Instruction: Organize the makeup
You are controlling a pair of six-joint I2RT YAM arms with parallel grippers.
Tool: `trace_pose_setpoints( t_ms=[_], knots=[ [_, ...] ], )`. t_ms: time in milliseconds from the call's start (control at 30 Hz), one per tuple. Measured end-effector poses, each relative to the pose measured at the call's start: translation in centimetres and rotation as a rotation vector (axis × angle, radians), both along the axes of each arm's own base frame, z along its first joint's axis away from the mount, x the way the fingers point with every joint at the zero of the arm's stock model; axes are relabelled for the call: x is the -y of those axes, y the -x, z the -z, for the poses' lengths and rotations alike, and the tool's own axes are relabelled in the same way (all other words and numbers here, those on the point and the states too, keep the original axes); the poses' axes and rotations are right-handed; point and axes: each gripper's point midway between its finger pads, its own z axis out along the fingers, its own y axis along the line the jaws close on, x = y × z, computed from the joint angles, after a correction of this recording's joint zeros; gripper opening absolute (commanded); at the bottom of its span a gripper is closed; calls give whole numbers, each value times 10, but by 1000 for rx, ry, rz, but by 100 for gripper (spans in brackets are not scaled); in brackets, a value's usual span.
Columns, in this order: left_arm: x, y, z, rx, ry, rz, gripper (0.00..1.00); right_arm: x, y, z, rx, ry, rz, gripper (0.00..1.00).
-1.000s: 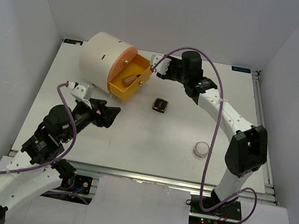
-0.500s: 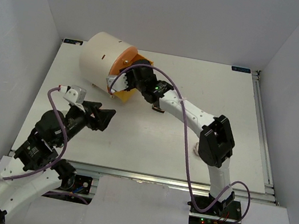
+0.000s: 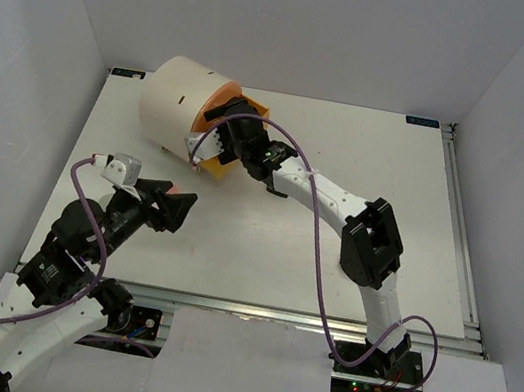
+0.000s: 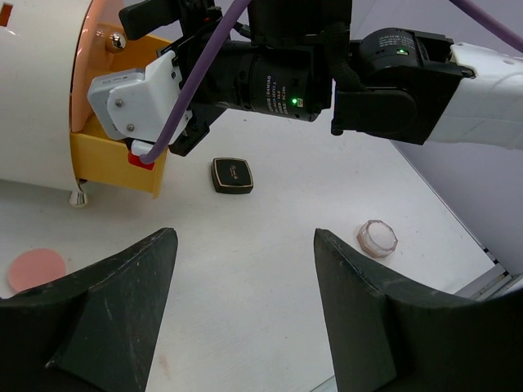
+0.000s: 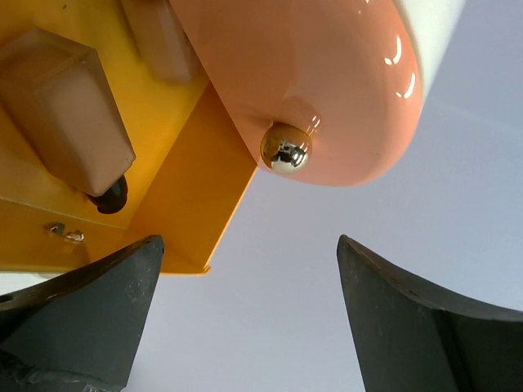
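Both tools stand with jaws apart and nothing between them. The right tool (image 5: 249,245) hangs over the open yellow drawer (image 5: 176,188) of the cream cylinder (image 3: 180,95), at the far left of the worktop (image 3: 351,151). In its wrist view we see a tan bottle (image 5: 69,122) lying on its side in that drawer, dark cap (image 5: 110,196) toward the drawer's front wall. The bottle sits just beyond the tip of the finger on the left of the picture and is not touched by it. A second tan item (image 5: 159,37) lies beside it, largely cut off by the picture's edge and by the orange drawer front (image 5: 310,73), whose gold knob (image 5: 286,149) sits above the gap between the fingers. The left tool (image 4: 243,241) hovers over bare worktop, well clear of the cylinder and pointing past it. In its wrist view we find the black-gold square compact (image 4: 233,175) flat on the worktop ahead of the gap between the fingers, just under the right arm. The clear round jar (image 4: 377,238) rests beyond the finger on the right of the picture. A pink pad (image 4: 37,269) lies outside the other finger, near the cylinder's foot.
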Motion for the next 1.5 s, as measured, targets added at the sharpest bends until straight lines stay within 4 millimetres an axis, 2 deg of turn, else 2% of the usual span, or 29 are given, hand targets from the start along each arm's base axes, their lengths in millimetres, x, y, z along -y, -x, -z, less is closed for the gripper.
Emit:
trace_pose_setpoints(
  t_ms=[200, 267, 367, 400, 467, 500, 533, 600, 667, 733, 800, 900, 933, 1000, 1067, 1200, 1333, 1433, 1500],
  knots=[
    [3, -1, 0, -6, -1, 9, 77, 4, 6, -14, -10, -31, 6, 91],
    [7, -3, 0, -15, -8, 25, 74, 9, 12, -29, -28, -74, 11, 88],
    [19, -11, 2, -43, -29, 55, 70, 24, 26, -57, -84, -180, 17, 76],
    [25, -14, 4, -57, -41, 70, 67, 32, 30, -67, -118, -241, 27, 68],
    [38, -22, 11, -90, -65, 105, 55, 56, 35, -86, -186, -366, 63, 33],
    [44, -26, 15, -106, -76, 121, 44, 70, 38, -95, -214, -421, 80, 20],
    [50, -30, 23, -133, -95, 139, 34, 82, 38, -101, -259, -503, 92, 14],
    [64, -40, 31, -173, -120, 171, 22, 115, 44, -96, -401, -643, 115, 8],
    [79, -54, 39, -215, -146, 194, 14, 152, 47, -79, -533, -750, 175, 8],
    [94, -71, 53, -271, -185, 213, 12, 181, 51, -53, -666, -843, 233, 8],
    [109, -91, 65, -318, -221, 220, 12, 194, 68, -10, -841, -884, 285, 9],
    [127, -121, 86, -380, -303, 224, 11, 199, 100, 49, -1090, -904, 331, 9],
    [134, -133, 91, -389, -329, 224, 11, 202, 112, 64, -1158, -907, 346, 9],
    [144, -155, 104, -402, -384, 218, 11, 209, 126, 76, -1248, -929, 365, 9],
    [150, -170, 121, -417, -442, 212, 11, 214, 129, 71, -1285, -971, 358, 10],
    [159, -197, 159, -436, -579, 189, 12, 219, 124, 44, -1260, -1042, 291, 11],
    [153, -213, 196, -449, -753, 162, 14, 217, 126, 33, -1259, -1060, 242, 12],
    [142, -222, 208, -440, -865, 127, 16, 216, 127, 32, -1269, -1060, 233, 15],
    [131, -230, 208, -424, -934, 83, 20, 216, 127, 32, -1271, -1062, 230, 17]
  ],
)
